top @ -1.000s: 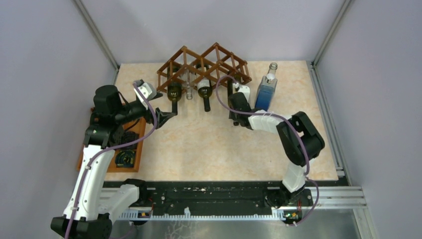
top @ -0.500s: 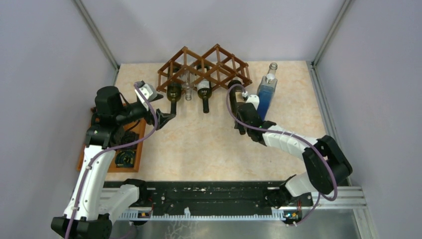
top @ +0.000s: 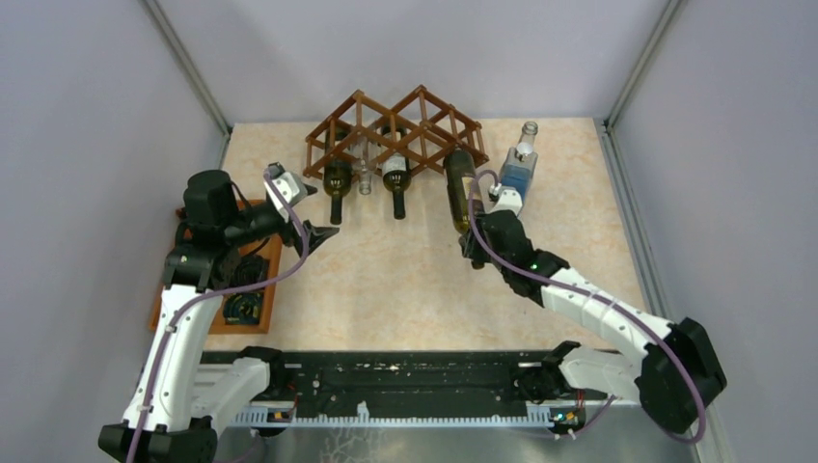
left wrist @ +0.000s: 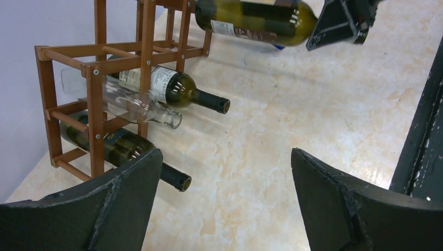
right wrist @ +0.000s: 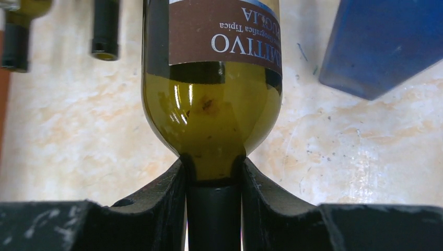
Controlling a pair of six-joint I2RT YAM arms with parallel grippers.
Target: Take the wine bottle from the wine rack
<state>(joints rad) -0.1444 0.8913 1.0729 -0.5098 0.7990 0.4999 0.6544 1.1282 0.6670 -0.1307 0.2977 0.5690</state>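
Note:
The brown wooden lattice wine rack (top: 391,135) stands at the back of the table and also shows in the left wrist view (left wrist: 96,78). My right gripper (top: 474,243) is shut on the neck of a green wine bottle (top: 459,188) with a brown label (right wrist: 224,36). Its fingers (right wrist: 167,193) clamp the dark neck just below the shoulder. The bottle lies nearly level, base by the rack's right front end, and shows in the left wrist view (left wrist: 256,23). My left gripper (top: 323,231) is open and empty, left of the rack's front (left wrist: 224,178).
Two dark bottles (top: 337,183) (top: 396,178) and a clear one (top: 366,178) lie in the rack, necks pointing forward. A blue square bottle (top: 516,178) stands right of the held bottle. A flat orange-brown tray (top: 217,318) sits at the left edge.
My right arm has drawn back toward the near side with the bottle, pulling its body out of the rack's right end. My left gripper has shifted only slightly.

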